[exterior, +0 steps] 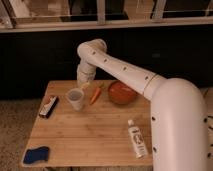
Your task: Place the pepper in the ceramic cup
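End effector [84, 84] just above the ceramic cup [75, 98] on wooden counter [95, 130], grip state impossible to tell, orange pepper [96, 94] lying between cup and red bowl [122, 93]

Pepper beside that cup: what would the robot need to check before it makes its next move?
1. Pepper in plain view, lying on the table between the ceramic cup and the red bowl: ok.
2. Ceramic cup upright, mouth up: ok.
3. Tool close to the job, hanging just above the cup and pepper at the back of the table: ok.
4. Tool touching the pepper: not ok, it hangs above.
5. Pepper inside the cup: not ok, it lies outside.
6. Enough room between pepper and red bowl: cannot tell.
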`<action>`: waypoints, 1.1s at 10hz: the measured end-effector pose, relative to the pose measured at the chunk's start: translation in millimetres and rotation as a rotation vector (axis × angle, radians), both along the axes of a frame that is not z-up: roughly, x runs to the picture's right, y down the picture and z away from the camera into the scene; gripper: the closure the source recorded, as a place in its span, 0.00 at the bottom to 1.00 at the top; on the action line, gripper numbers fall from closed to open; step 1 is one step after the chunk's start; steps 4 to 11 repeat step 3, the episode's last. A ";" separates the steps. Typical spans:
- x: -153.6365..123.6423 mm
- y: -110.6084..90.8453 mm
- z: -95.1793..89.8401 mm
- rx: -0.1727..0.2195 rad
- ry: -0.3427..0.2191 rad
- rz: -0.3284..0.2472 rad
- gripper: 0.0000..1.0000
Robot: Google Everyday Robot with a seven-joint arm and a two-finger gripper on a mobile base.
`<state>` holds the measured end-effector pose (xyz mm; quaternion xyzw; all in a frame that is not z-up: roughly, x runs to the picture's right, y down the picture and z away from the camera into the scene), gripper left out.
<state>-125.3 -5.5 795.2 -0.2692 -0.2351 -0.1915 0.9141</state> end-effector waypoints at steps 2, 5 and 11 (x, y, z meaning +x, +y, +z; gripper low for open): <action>0.0 -0.2 0.8 0.002 -0.005 -0.008 0.29; -3.4 -0.6 -0.1 0.003 -0.012 -0.017 0.28; -3.4 -0.6 -0.1 0.003 -0.012 -0.017 0.28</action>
